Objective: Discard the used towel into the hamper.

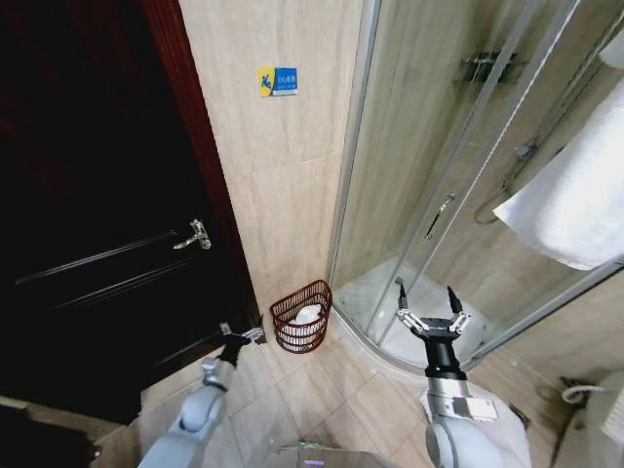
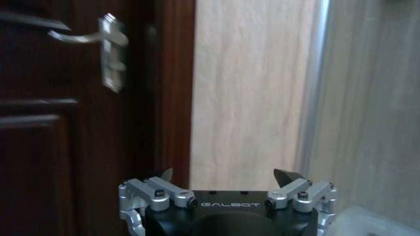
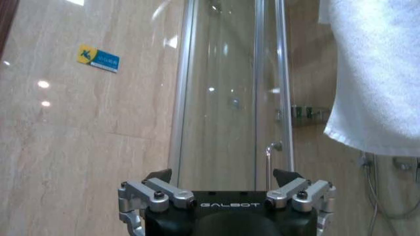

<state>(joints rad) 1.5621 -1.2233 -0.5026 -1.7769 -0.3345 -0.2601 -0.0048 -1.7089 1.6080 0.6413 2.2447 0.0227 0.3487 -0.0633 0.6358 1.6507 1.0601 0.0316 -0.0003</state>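
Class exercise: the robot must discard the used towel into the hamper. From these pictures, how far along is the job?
Done: something white already lies in the hamper on the floor by the wall; I cannot tell whether it is a towel. In hand: nothing. The left gripper and right gripper are both open and empty. Left: a white towel hangs by the shower glass, untouched, if that one is meant.

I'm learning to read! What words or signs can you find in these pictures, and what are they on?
"GALBOT": on the left gripper, white letters on its black body.
"GALBOT": on the right gripper, same place.
Blue and yellow wall sticker: has a dark figure on the yellow and white writing, too small to read.
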